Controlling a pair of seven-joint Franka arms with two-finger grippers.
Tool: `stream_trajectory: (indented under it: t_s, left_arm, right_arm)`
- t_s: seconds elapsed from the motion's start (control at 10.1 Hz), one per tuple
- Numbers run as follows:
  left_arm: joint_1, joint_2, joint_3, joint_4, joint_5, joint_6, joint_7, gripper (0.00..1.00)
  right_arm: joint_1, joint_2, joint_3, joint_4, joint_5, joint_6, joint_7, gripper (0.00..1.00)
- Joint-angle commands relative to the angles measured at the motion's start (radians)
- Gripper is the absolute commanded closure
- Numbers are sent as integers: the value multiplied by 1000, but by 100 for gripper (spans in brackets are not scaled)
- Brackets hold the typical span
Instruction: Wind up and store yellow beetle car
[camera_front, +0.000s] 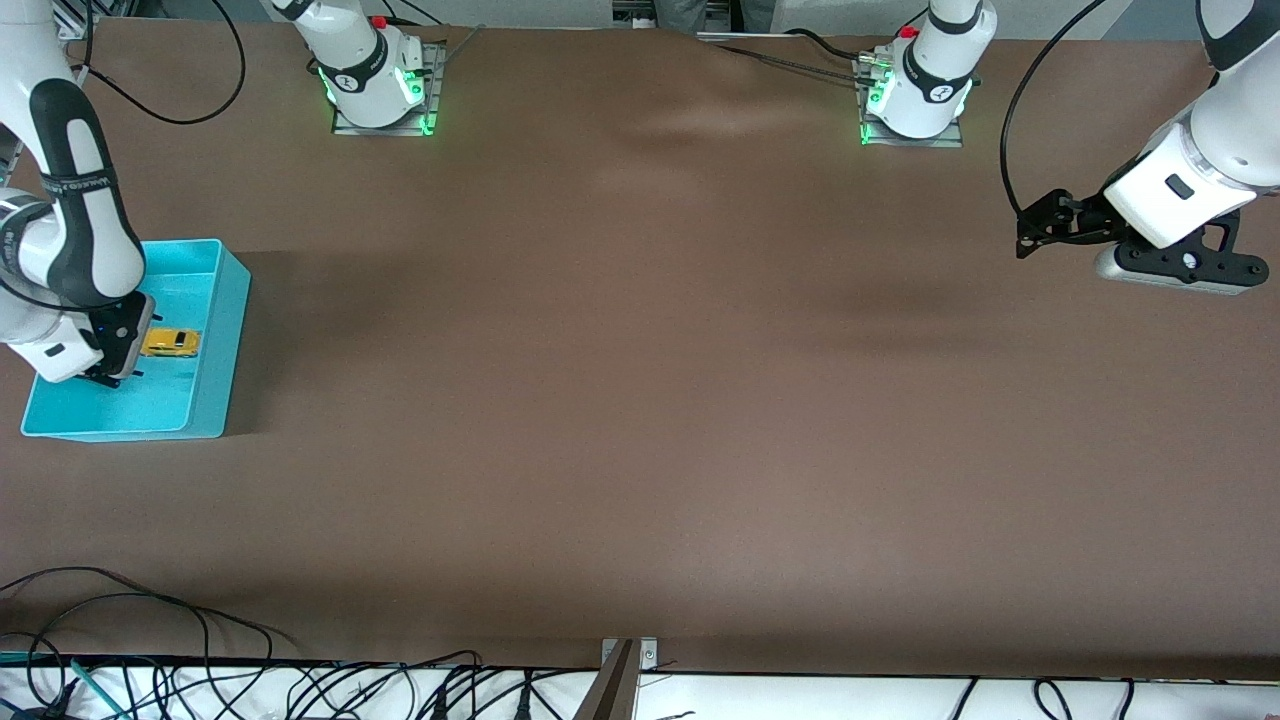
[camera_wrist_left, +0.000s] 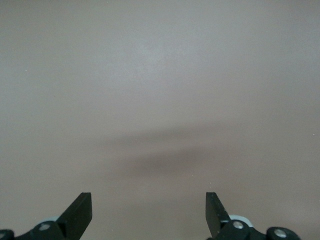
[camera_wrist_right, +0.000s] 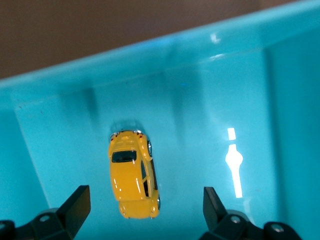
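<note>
At the right arm's end of the worktop (camera_front: 640, 420) stands a turquoise bin (camera_front: 215, 330), and the yellow beetle car (camera_front: 170, 343) lies on its floor. From the front view the right claw (camera_front: 112, 378) is largely masked by its own wrist, so the car shows only as a small yellow shape just beside it. The right wrist view fills that in: the right claw (camera_wrist_right: 145, 210) hangs over the bin with its fingers (camera_wrist_right: 77, 205) spread wide, holding nothing, and the car (camera_wrist_right: 133, 174) sits on its wheels below and between them, touching neither. Its long axis runs along the bin's short width; which end is the nose I cannot tell. Over bare worktop at the other end, the left claw (camera_wrist_left: 148, 210) waits, fingers (camera_wrist_left: 80, 210) spread and empty.
</note>
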Motion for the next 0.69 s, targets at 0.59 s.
stream_trajectory:
  t_s: [0.59]
  left_arm:
    - [0, 1, 1, 19, -14, -19, 1, 0]
  right_arm:
    - [-1, -258, 260, 287, 7, -475, 639, 0]
